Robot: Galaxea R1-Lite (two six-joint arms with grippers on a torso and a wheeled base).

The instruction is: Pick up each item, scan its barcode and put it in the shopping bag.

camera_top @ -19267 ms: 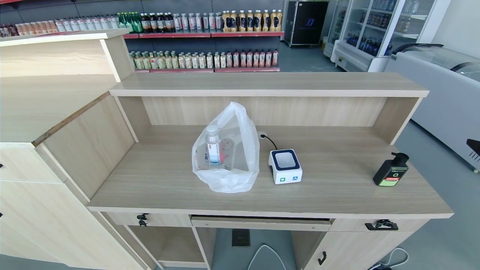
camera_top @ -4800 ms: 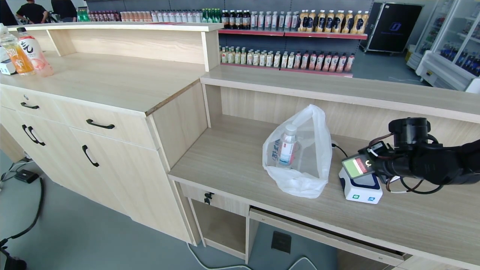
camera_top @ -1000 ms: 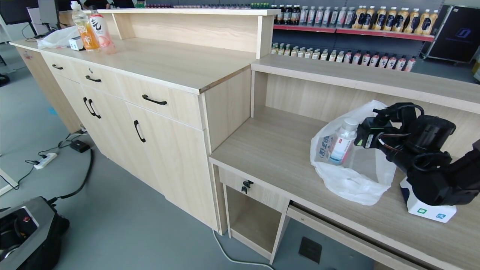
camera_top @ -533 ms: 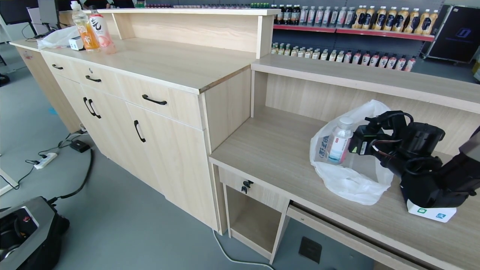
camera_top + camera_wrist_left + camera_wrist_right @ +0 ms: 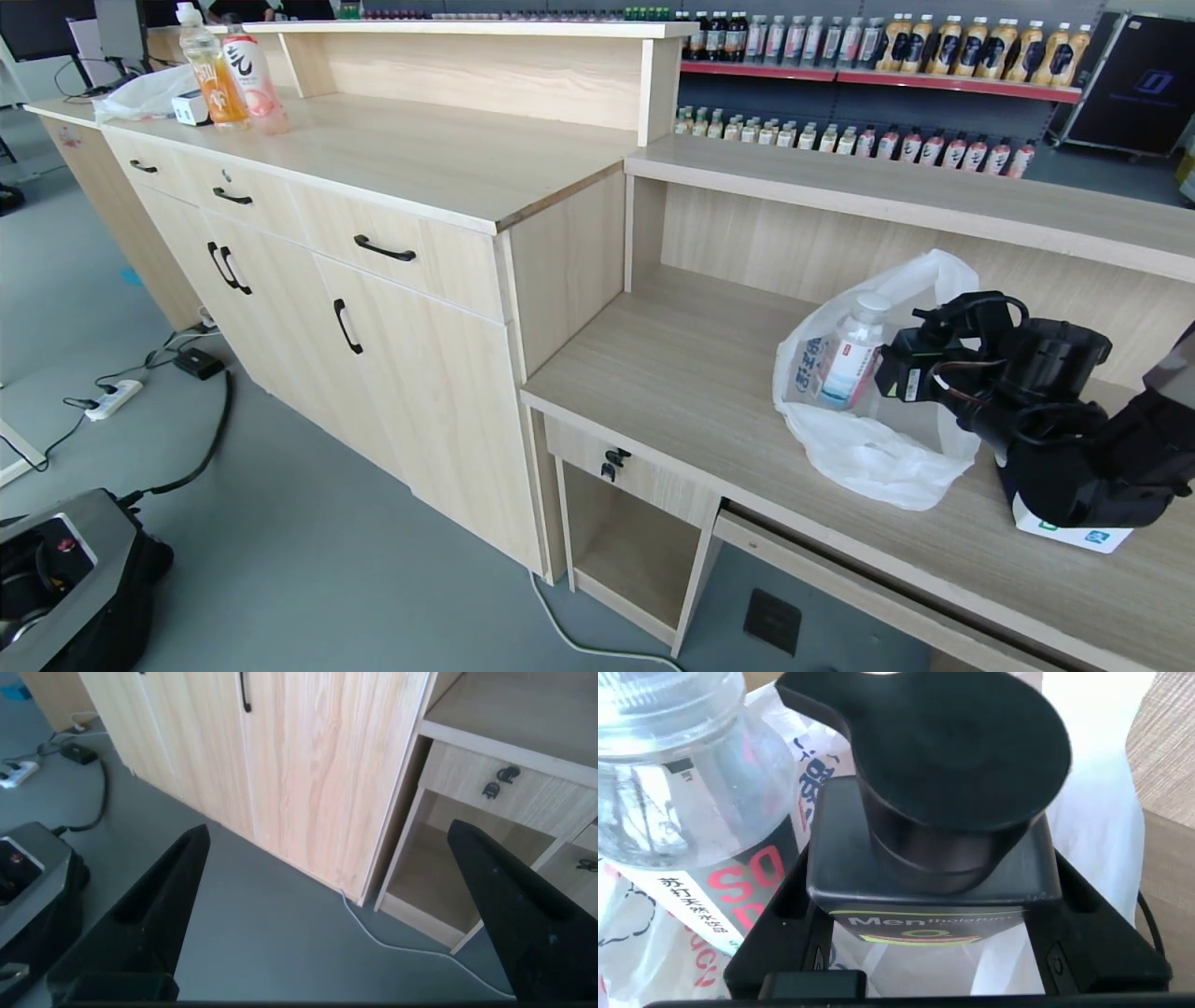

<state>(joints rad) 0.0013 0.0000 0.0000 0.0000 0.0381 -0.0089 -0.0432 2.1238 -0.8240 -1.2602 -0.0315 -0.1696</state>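
Left gripper: held high over the grey floor next to the cabinet front. Fingers are spread wide with nothing between them, so it's sitting this one out.
Far-left counter: two drink bottles stand at the far left end, well apart from the action.
Shopping bag: on the lower desk, right of centre, with its mouth standing up and open. It's thin floppy film, and I'd guess the rim folds in if it gets nudged.
Water bottle: upright inside the bag on its left side, so the free room is to the right of it.
Black pump bottle: at the bag's mouth, just beside the water bottle, pump head facing the wrist camera.
Right gripper: clamped on the black pump bottle, one finger on each side of the body just under the shoulder.
How it handles: hard plastic, probably a bit hefty if it's full. The sides look smooth, so it could slide if the squeeze goes soft. The body is the right spot to hold, since the pump head would likely wobble or press down.
Scanner: near right, mostly tucked under the right arm.
Can't make out: whether the bottle's base is past the bag's rim yet or touching anything. No barcode is visible, and the bottle itself hides the bag floor under it.
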